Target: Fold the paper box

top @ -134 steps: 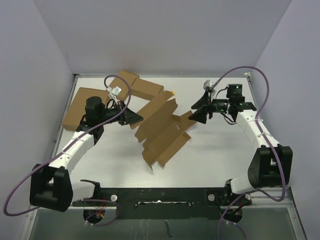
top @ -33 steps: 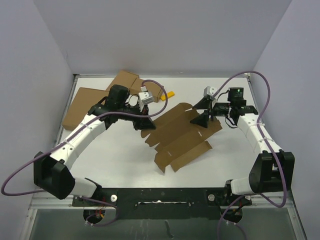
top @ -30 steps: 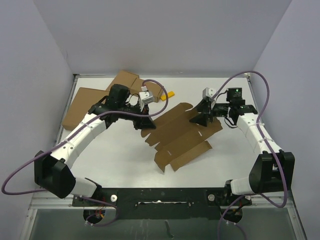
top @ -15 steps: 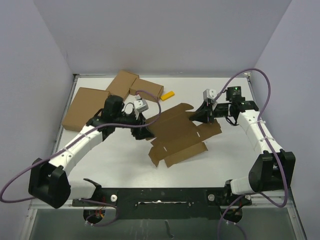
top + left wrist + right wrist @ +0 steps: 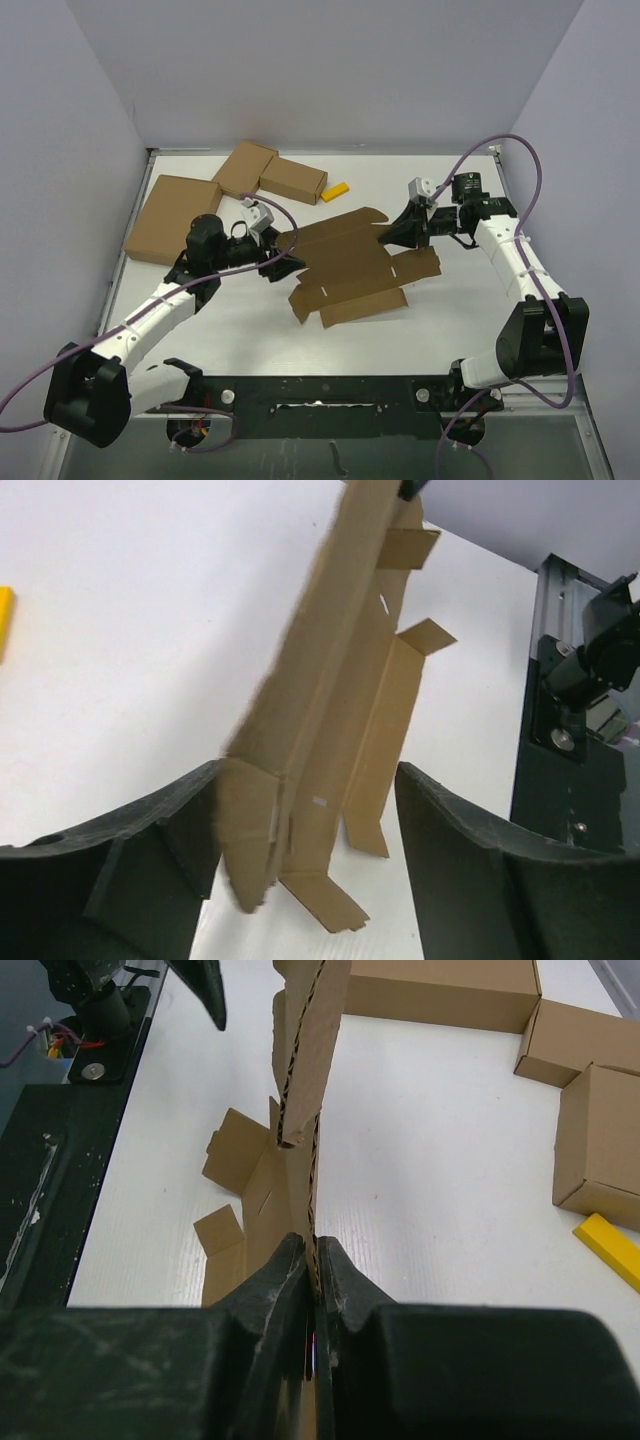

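The paper box [image 5: 350,265] is a notched brown die-cut sheet in mid-table, its far right edge lifted. My right gripper [image 5: 392,232] is shut on that edge; in the right wrist view the sheet [image 5: 310,1060] stands edge-on, pinched in the gripper [image 5: 312,1250]. My left gripper [image 5: 285,262] is at the sheet's left end, open. In the left wrist view the sheet [image 5: 330,660] runs away from the open gripper [image 5: 308,780], with a blurred flap close to the left finger [image 5: 120,870].
A large flat carton [image 5: 170,217] lies at the far left. Two small cartons [image 5: 272,172] touch at a corner behind it, with a yellow piece [image 5: 335,191] beside them. The right wrist view shows a small carton [image 5: 600,1140] and the yellow piece [image 5: 610,1245].
The left gripper has opened off the sheet and moved slightly toward the near right. The right gripper has shut on the sheet's right edge. The sheet has stayed in mid-table.
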`<state>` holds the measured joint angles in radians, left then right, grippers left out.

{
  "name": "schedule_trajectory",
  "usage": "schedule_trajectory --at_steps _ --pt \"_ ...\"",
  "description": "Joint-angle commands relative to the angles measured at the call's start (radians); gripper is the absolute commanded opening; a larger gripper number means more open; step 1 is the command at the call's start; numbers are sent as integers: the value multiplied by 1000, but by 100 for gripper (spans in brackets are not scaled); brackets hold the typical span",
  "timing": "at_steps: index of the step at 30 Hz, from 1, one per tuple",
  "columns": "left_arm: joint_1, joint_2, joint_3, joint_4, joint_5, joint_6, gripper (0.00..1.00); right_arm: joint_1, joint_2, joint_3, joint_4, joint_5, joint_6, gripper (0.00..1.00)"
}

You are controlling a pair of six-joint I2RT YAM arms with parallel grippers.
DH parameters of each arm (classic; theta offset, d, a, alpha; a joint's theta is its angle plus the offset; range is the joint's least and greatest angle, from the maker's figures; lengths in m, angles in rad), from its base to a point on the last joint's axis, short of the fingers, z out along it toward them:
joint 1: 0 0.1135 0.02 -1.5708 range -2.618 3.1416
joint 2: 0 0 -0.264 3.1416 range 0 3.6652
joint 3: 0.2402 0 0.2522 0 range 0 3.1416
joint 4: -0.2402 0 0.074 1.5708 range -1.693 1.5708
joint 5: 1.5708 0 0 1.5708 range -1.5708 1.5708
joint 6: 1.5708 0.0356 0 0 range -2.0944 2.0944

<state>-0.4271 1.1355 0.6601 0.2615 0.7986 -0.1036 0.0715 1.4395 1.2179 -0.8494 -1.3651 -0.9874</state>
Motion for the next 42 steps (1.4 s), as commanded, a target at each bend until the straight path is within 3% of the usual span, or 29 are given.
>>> schedule_trajectory --at_steps 1,12,17,20,21,24,25,29,31,34,37,42 --pt "54 1 19 189 22 -100 60 -7 2 46 -26 -66 -34 0" --pt "61 133 35 371 165 -248 29 -7 18 54 -40 -68 -40 0" --pt "60 134 32 389 182 -254 0 -6 26 57 -42 -66 -40 0" --pt "61 131 29 405 184 -269 0 -6 31 61 -37 -55 -24 0" --pt "62 126 25 413 180 -274 0 -6 35 62 -22 -44 3 3" --pt "63 88 14 344 115 -240 0 -7 30 67 43 37 110 46" --pt "61 67 13 292 78 -210 0 -8 21 70 59 80 132 55" --pt "53 -48 7 131 -94 -150 0 -18 -80 26 190 277 267 76" --pt "38 -108 16 62 -192 -130 0 -33 -131 -20 275 274 354 83" --pt "7 -165 19 40 -302 -151 0 -32 -130 -101 438 152 564 86" --pt "-41 -170 4 98 -387 -226 0 13 -54 -217 778 87 1008 90" --pt "-219 -122 -31 263 -570 -311 0 87 22 -345 1237 173 1428 99"
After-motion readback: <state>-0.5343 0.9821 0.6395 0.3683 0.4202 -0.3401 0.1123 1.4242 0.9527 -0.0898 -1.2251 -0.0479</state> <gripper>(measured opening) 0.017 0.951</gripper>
